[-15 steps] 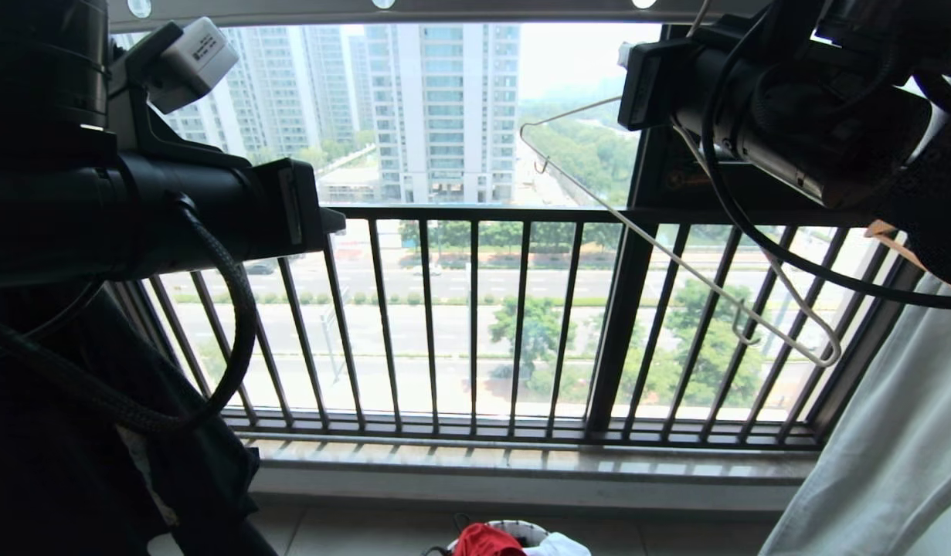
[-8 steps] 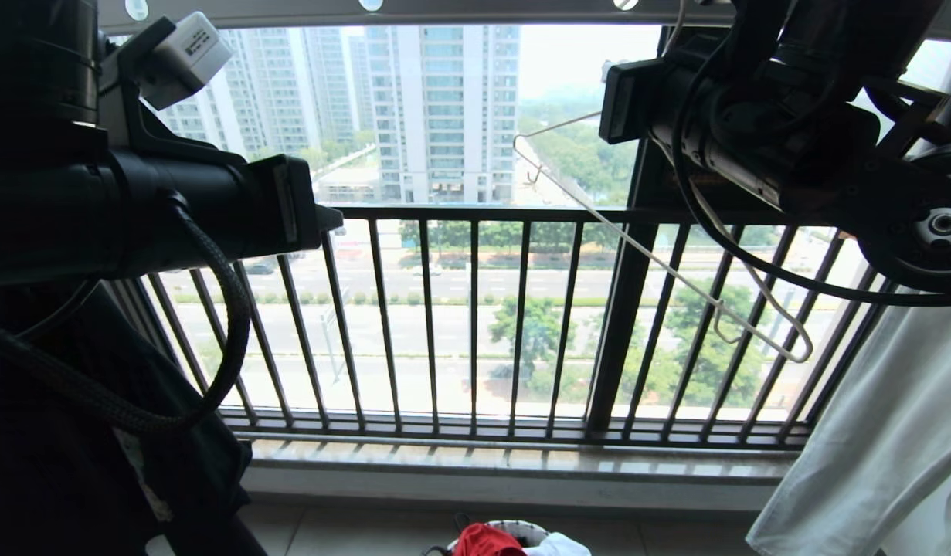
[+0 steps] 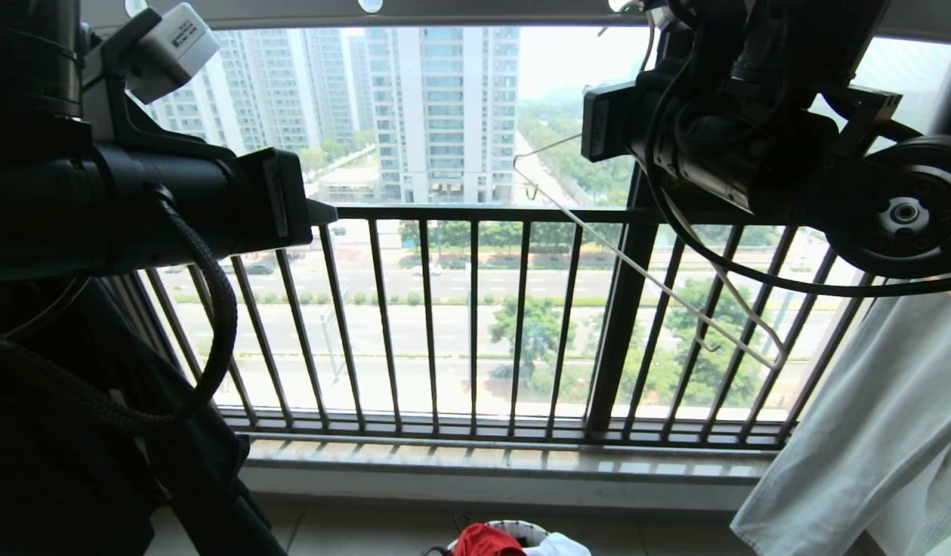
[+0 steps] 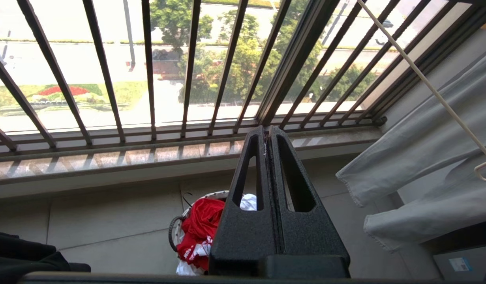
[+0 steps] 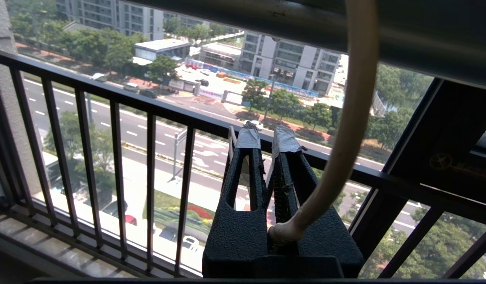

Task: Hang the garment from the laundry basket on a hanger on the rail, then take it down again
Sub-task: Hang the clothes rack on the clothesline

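Observation:
The red garment [image 3: 487, 540] lies bunched in the laundry basket [image 3: 521, 527] on the floor below the window. The left wrist view shows the garment [image 4: 199, 225] and the basket's rim [image 4: 211, 195] under my left gripper [image 4: 268, 130], which is shut, empty and high above them. My right gripper [image 5: 266, 138] is shut on the neck of the off-white wire hanger [image 5: 345, 138]. The hook curves up in front of the rail [image 5: 385, 31], with its top out of frame. The hanger [image 3: 645, 270] slants down to the right under the rail [image 3: 483, 11].
The black railing [image 3: 475, 309] runs across the window ahead. A large pale grey garment [image 3: 869, 448] hangs at the right, close to the hanger's low end. A white shirt [image 3: 560, 547] shares the basket. Dark cloth [image 3: 96, 463] hangs at the lower left.
My right arm has sunk a little and moved left, carrying the hanger with it. The hanger's low end has swung left. The left arm and the basket have stayed put.

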